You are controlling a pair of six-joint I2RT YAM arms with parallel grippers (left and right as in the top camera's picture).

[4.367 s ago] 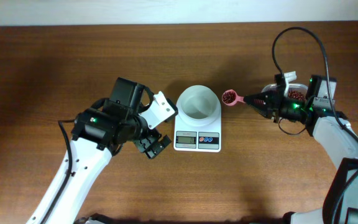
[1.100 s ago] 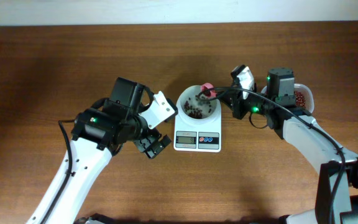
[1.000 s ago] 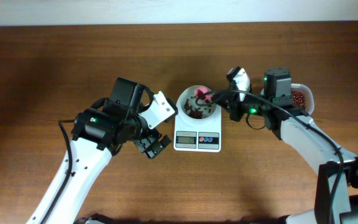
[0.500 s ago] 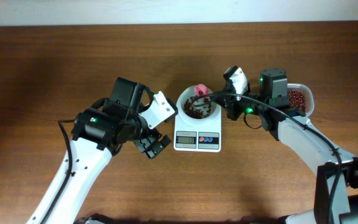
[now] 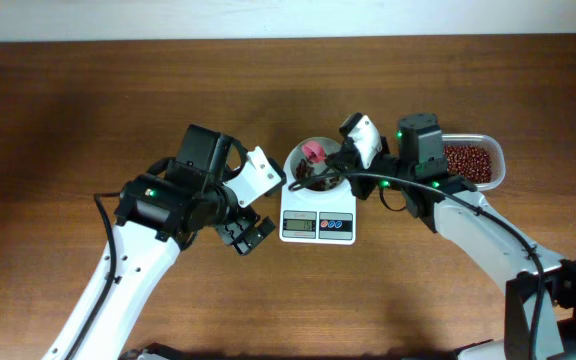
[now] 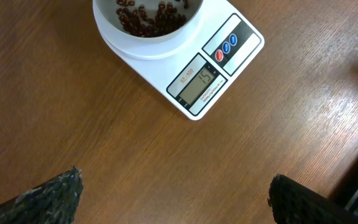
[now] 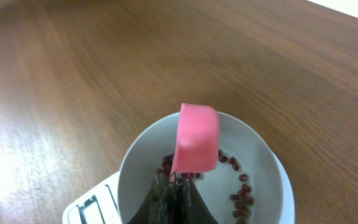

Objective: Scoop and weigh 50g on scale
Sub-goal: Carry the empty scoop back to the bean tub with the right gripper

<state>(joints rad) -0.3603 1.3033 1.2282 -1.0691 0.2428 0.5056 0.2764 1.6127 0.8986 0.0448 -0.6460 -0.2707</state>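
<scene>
Spotted left gripper (image 6: 176, 202) gaping wide, empty, left of the scale (image 6: 213, 74). Saw beans (image 6: 148, 15) strewn in its bowl. Caught right gripper (image 7: 174, 193) clamped on pink spoon (image 7: 196, 140), tipped over that bowl. Noted more beans in tub (image 5: 501, 165) far right.

Left arm (image 5: 133, 262): rises from bottom left edge to left of centre, elbow bent.
Left gripper (image 5: 247, 232): points down, jaws spread wide, nothing between them; fingertips (image 6: 50, 194) sit at the lower corners of the wrist view.
Right arm (image 5: 483, 230): reaches from lower right corner toward upper centre.
Right gripper (image 5: 334, 172): jaws closed tight on spoon (image 7: 196, 138) handle.
</scene>
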